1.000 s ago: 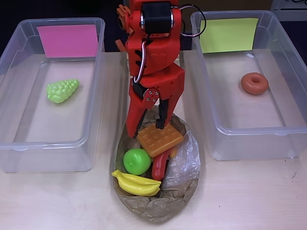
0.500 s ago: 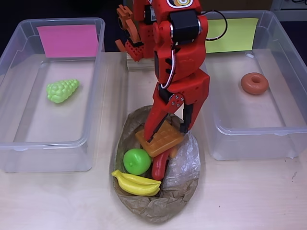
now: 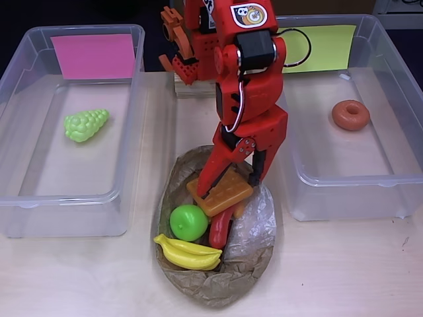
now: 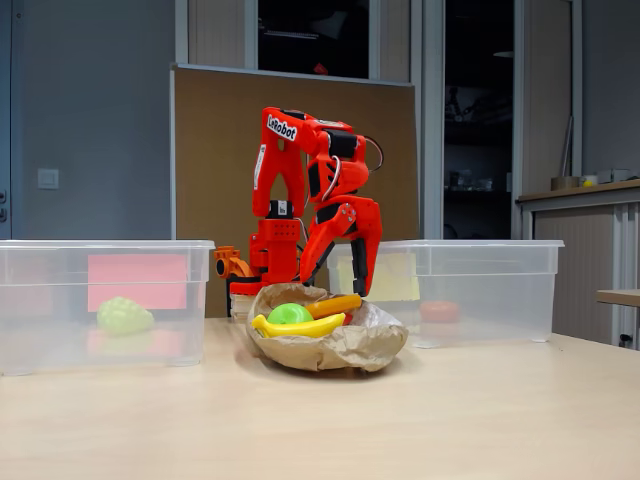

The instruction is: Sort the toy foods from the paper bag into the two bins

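Observation:
The crumpled paper bag [image 3: 211, 287] lies at the table's front middle, holding an orange waffle [image 3: 225, 196], a green apple [image 3: 189, 222], a red chili [image 3: 220, 229] and a yellow banana [image 3: 188, 252]. My red gripper [image 3: 229, 185] reaches down into the bag, open, one finger on each side of the waffle, which rests on the other toys. Light-green grapes [image 3: 86, 124] lie in the pink-labelled bin [image 3: 20, 205] on the left, a brown donut [image 3: 350, 114] in the yellow-green-labelled bin [image 3: 396, 181] on the right. In the fixed view the gripper [image 4: 335, 285] hangs just over the bag [image 4: 345, 350].
The arm's base [image 3: 182, 66] stands at the back between the bins. Bare tabletop [image 3: 344, 271] stretches in front of the bins and on either side of the bag.
The arm has swung right and come down, so its fingers now straddle the waffle. The waffle and the other toys have stayed put.

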Robot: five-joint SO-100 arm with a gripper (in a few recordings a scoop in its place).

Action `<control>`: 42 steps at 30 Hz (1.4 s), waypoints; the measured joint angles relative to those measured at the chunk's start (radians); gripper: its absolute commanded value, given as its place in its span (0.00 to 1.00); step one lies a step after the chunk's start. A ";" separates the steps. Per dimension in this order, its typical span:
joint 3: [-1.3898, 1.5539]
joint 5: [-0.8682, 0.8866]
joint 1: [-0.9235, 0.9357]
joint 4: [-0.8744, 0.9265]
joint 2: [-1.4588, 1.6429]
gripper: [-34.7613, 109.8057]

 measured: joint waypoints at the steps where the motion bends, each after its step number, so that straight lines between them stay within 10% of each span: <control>1: 0.011 -0.002 -0.002 -0.012 0.000 0.53; 42: 0.035 0.008 0.026 -0.109 -0.078 0.52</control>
